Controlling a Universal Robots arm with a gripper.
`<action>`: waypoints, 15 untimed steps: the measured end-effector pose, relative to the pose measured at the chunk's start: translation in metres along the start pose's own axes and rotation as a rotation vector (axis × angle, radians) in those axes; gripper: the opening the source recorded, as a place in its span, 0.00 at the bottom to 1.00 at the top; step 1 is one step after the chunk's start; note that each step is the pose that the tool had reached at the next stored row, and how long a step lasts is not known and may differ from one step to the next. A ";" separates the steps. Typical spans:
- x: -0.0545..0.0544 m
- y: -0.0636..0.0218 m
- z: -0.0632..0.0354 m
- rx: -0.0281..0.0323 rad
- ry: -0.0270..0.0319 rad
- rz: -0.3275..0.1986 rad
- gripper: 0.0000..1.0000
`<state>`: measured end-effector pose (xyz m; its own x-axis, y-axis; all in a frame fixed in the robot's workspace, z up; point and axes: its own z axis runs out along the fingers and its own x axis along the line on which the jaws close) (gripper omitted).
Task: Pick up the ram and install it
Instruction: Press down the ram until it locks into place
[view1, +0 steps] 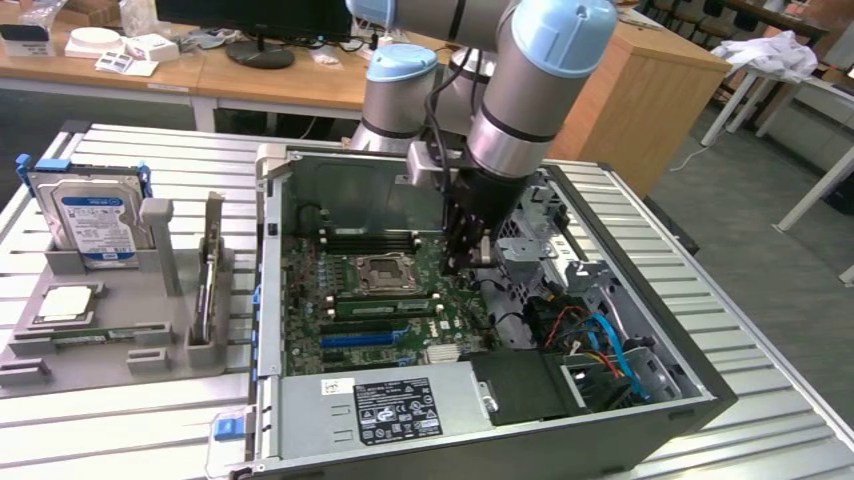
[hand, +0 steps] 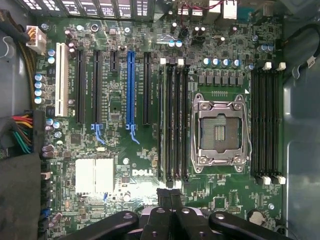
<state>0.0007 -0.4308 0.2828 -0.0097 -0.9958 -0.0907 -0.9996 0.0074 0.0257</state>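
1. Fingers (hand: 164, 200) are closed, pad against pad, with nothing between them. They hang inside the case (view1: 667, 400), just off the end of the slot bank beside the CPU socket (hand: 218, 131).
2. Risk: with the tips well above the motherboard (hand: 115, 145), only a larger move down could put them onto the slot latches or the small parts around them. A crack or a scraped trace is possible.
3. The ram (hand: 162, 120) appears to stand edge-up in the outermost slot of that bank, on the side away from the socket. I cannot tell whether both latches have caught.
4. Risk: if one end sits high, a push from closed tips at one end could rock the stick and bend the contacts or leave it half seated.
5. Risk: the open socket lies just beside the bank. A slip of the tips down onto its pins would damage it.
6. Farther out, the loose cables (view1: 601, 340) in the case corner could snag the wrist if the arm swings that way.
7. Farthest, the hard drive (view1: 94, 215) in its grey holder (view1: 120, 340) on the desk (view1: 120, 420) is well apart. I see no hazard there.
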 end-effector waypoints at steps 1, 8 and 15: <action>0.000 0.0000 0.0008 0.0000 0.0000 0.000 0.11; 0.001 -0.0002 0.0058 0.0000 -0.0001 0.000 0.11; 0.001 -0.0003 0.0116 0.0000 0.0000 0.000 0.11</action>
<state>0.0007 -0.4308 0.2711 -0.0097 -0.9958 -0.0907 -0.9996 0.0074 0.0258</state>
